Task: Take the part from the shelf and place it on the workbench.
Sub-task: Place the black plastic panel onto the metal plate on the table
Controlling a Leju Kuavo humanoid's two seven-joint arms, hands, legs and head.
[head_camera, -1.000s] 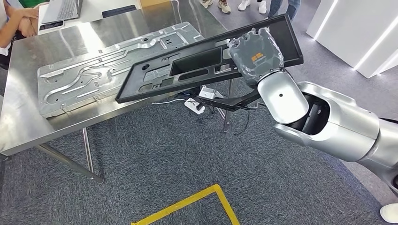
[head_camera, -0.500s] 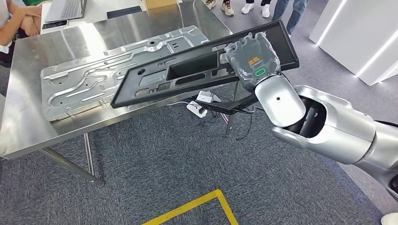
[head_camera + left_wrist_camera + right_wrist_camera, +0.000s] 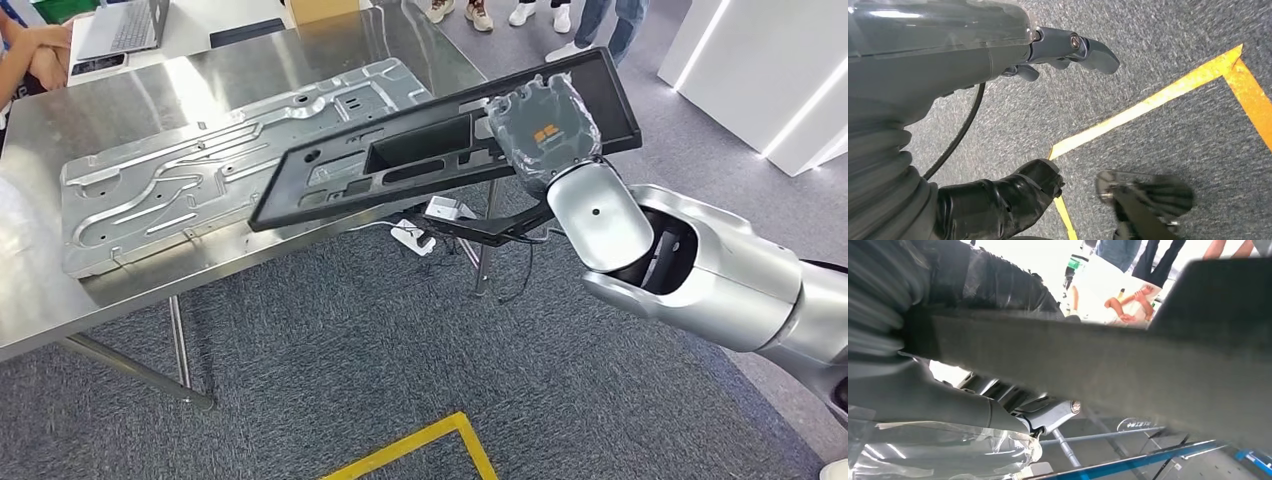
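Observation:
The part is a long black plastic frame [image 3: 400, 150] with a rectangular opening. My right hand [image 3: 545, 125] grips it near its right end and holds it tilted in the air, its left end over the front edge of the steel workbench [image 3: 40, 300]. From the right wrist, the same black frame [image 3: 1128, 365] runs as a dark band across the picture, with my right hand [image 3: 993, 287] clasped over it. My left hand [image 3: 1013, 65] hangs over the carpet with its fingers apart and nothing in it.
A large stamped metal panel [image 3: 210, 160] lies on the workbench under the frame's left end. A laptop [image 3: 120, 25] and a person's arm [image 3: 35, 45] are at the table's far left. A power strip [image 3: 415, 237] lies on the carpet. People's feet stand beyond the table. Yellow floor tape [image 3: 410, 445] marks the carpet.
The whole picture has shifted a little, so the camera moved. The frame stays in my right hand at about the same tilt above the table's front edge.

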